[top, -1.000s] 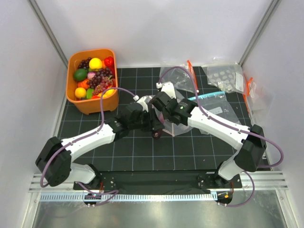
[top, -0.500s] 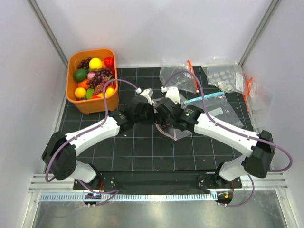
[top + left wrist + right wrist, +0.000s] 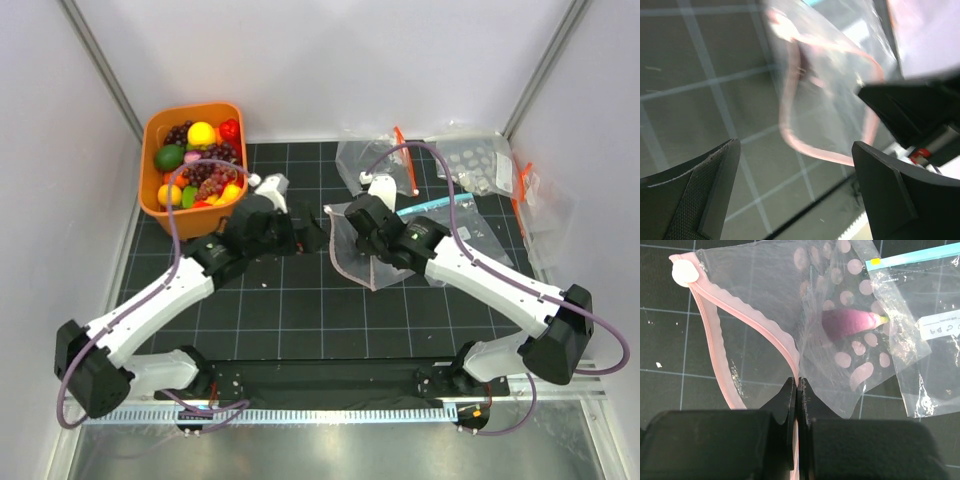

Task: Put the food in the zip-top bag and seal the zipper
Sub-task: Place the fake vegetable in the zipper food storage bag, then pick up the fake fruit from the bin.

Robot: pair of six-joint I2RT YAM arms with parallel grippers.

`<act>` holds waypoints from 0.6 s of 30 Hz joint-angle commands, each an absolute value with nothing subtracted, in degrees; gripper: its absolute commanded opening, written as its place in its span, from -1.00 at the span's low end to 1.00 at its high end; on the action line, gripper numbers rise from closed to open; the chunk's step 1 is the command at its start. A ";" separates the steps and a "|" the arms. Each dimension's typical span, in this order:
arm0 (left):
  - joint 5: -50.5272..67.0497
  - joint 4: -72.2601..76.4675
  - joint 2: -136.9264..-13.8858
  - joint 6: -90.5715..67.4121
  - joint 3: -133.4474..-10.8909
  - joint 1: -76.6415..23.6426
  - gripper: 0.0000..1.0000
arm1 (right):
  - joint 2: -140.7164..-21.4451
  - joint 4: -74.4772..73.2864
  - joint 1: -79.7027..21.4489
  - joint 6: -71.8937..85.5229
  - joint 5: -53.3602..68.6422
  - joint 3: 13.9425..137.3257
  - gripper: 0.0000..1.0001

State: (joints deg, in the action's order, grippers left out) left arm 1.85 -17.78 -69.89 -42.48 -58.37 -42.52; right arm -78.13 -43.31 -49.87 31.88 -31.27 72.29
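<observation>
Jaws of the left gripper stand spread wide, nothing between them; the looped pink mouth of the zip-top bag hangs just ahead of the tips, blurred, touching neither finger.

Over to the right gripper: pinched tight on the zipper, clamping the pink strip at the mouth's near edge; from there the strip runs up and left to a white slider at the corner; one purple piece shows through the crinkled plastic, well past the mouth.

From above, the bag is over the middle of the mat, a touch right of centre; its left edge faces the left gripper, and the two grippers are near each other across that edge; the labelled bag with the blue strip overlaps its right side, and which lies on top I cannot tell.

Orange tub at the mat's far left corner, piled with food, well apart from the bag; bare grid shows between tub and bag, behind the left wrist; more bare grid runs from both forearms to the near edge.

Loose clear bags crowd the far right corner, close to the wall.
</observation>
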 commanded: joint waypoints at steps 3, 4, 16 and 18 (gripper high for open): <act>-2.80 -28.36 -64.78 -33.94 -63.17 -28.43 0.84 | -77.26 -42.28 -49.83 32.52 -30.32 73.13 -0.99; -3.86 -29.52 -65.04 -32.62 -64.41 -26.47 0.79 | -77.08 -42.19 -49.83 32.52 -30.24 72.78 -0.99; -2.49 -30.86 -86.80 -30.84 -82.61 -3.61 0.86 | -76.38 -44.21 -49.92 29.97 -30.15 75.41 -0.99; -1.06 -29.19 -89.72 -32.16 -84.98 -2.03 0.76 | -76.03 -44.03 -49.83 29.79 -30.41 75.15 -0.98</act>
State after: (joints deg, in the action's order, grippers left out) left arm -5.85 -30.98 -86.28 -31.03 -81.95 -4.10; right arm -78.13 -44.18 -49.76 30.92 -29.85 72.86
